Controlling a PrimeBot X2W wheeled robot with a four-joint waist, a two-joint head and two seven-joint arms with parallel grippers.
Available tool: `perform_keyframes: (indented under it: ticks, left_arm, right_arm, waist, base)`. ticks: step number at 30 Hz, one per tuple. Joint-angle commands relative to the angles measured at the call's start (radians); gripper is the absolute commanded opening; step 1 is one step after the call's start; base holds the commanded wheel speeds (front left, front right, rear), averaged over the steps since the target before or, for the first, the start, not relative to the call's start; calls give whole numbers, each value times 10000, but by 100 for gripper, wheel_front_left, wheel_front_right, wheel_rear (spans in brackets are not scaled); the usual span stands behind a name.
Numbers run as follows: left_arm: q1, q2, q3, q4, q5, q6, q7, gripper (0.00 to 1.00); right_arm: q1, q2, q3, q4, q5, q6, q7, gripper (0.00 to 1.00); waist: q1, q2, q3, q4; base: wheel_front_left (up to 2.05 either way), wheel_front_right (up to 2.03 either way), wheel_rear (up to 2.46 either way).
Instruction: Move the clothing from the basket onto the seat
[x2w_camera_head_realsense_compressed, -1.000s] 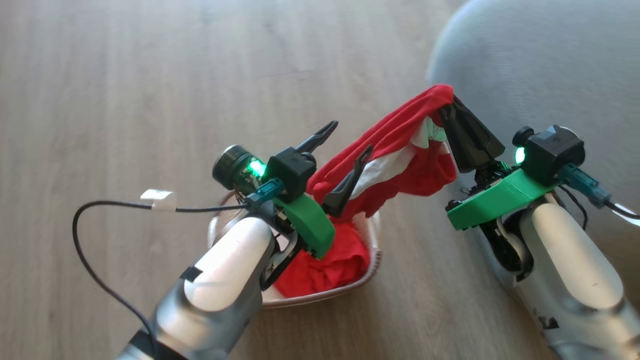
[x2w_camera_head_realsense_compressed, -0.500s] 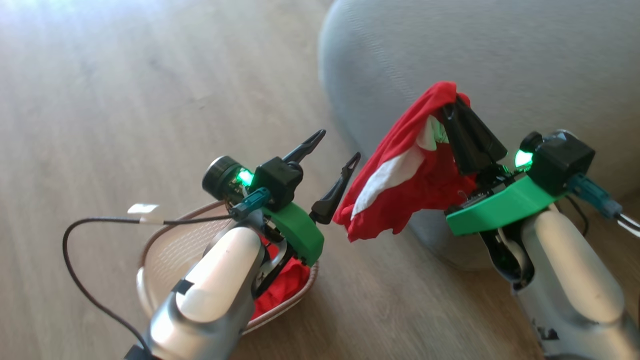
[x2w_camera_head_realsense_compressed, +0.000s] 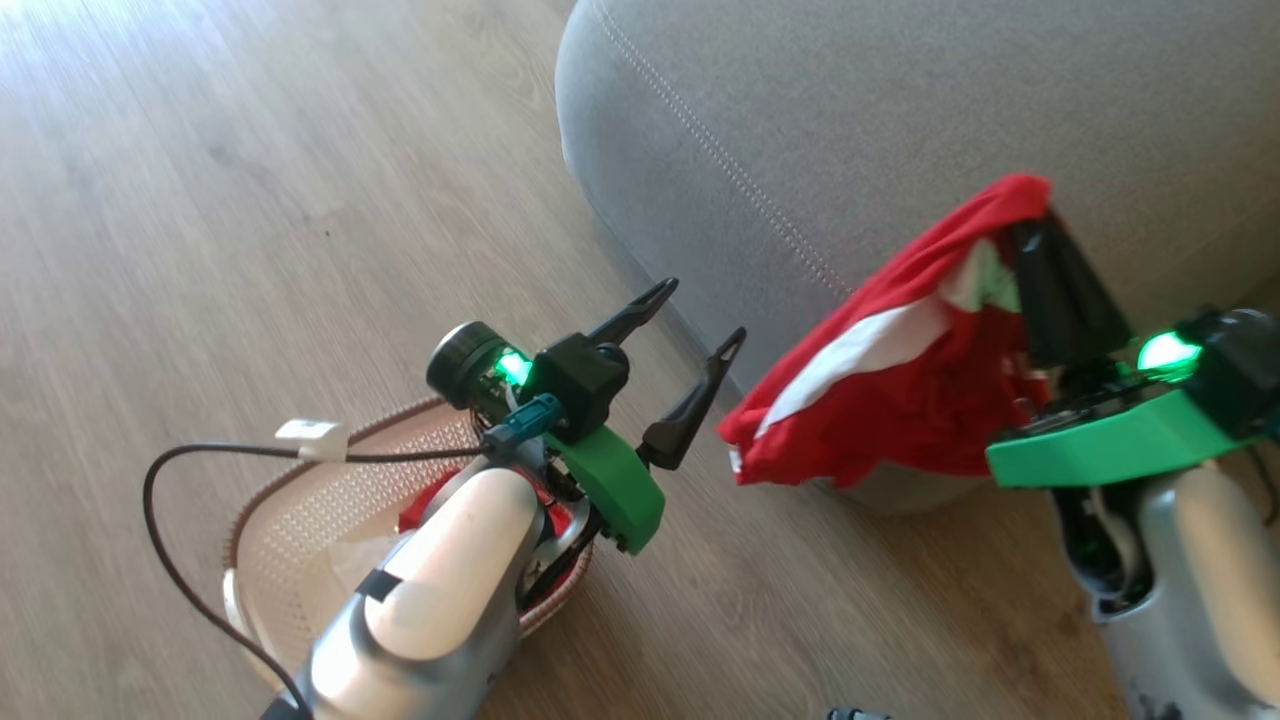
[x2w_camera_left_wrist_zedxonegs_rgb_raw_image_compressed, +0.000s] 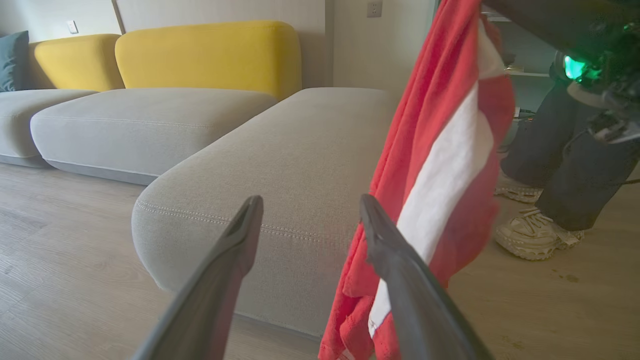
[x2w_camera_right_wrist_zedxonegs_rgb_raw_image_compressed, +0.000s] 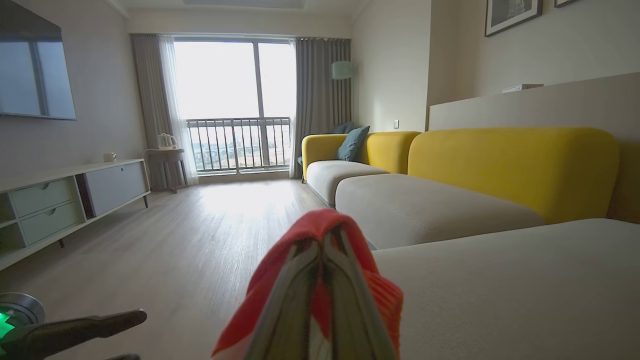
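The bright red soft fabric garment with a white panel (x2w_camera_head_realsense_compressed: 870, 420) hangs limp beside the grey upholstered sofa seat (x2w_camera_head_realsense_compressed: 800, 120), its top fold pinched by the right gripper (x2w_camera_head_realsense_compressed: 1040, 228) (probably light, floppy; hold bunched cloth); the left gripper (x2w_camera_head_realsense_compressed: 700, 312) has its fingers spread.

Red clothing (x2w_camera_head_realsense_compressed: 900, 420) with a white band — grey seat (x2w_camera_head_realsense_compressed: 900, 120), cream perforated basket (x2w_camera_head_realsense_compressed: 290, 530) with brown rim.

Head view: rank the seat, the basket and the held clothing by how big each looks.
Largest: seat.
Then clothing and basket, which look about alike; the left arm hides part of the basket, so unranked.
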Motion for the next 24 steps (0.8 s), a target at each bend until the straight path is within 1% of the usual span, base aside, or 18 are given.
perform_keyframes:
  ticks: [1, 6, 8, 12, 14, 16, 19, 24]
  left_arm:
    - [-521, 86, 215, -373, 68, -59, -95, 100]
    - [-692, 86, 47, -464, 237, -78, -95, 100]
    - [-751, 95, -6, -456, 318, -83, -95, 100]
    - [-864, 294, -98, -524, 471, -88, -95, 100]
    - [-889, 345, -131, -548, 485, -88, -95, 100]
    - [-1042, 419, -375, -619, 516, -89, -95, 100]
    - [-1406, 565, -815, -648, 474, -90, -95, 100]
    - [-1944, 822, -1346, -581, 375, -91, -95, 100]
  right_arm:
    - [-211, -1, -107, -454, -73, -2, -65, 0]
    - [-975, -136, -677, -283, -286, -2, -65, 0]
    - [-1480, -244, -836, -55, -355, -2, -65, 0]
    - [-2657, -463, -1047, 605, -433, -2, -65, 0]
    - [-2966, -562, -1095, 780, -502, -2, -65, 0]
    - [-3520, -637, -1515, 1151, -359, -2, -65, 0]
    - [-4370, -912, -2180, 1644, -343, -2, -65, 0]
    - [-5811, -1662, -2931, 2569, -756, -2, -65, 0]
  waist:
    - [0, 0, 208, -33]
    - [0, 0, 835, -55]
    - [0, 0, 1157, -56]
    - [0, 0, 1782, -60]
    - [0, 0, 1933, -29]
    - [0, 0, 2331, 169]
    - [0, 0, 2956, 518]
    - [0, 0, 3845, 1031]
  base:
    - [0, 0, 0]
    - [0, 0, 0]
    - [0, 0, 0]
    - [0, 0, 0]
    - [0, 0, 0]
    - [0, 0, 0]
    - [0, 0, 0]
    - [0, 0, 0]
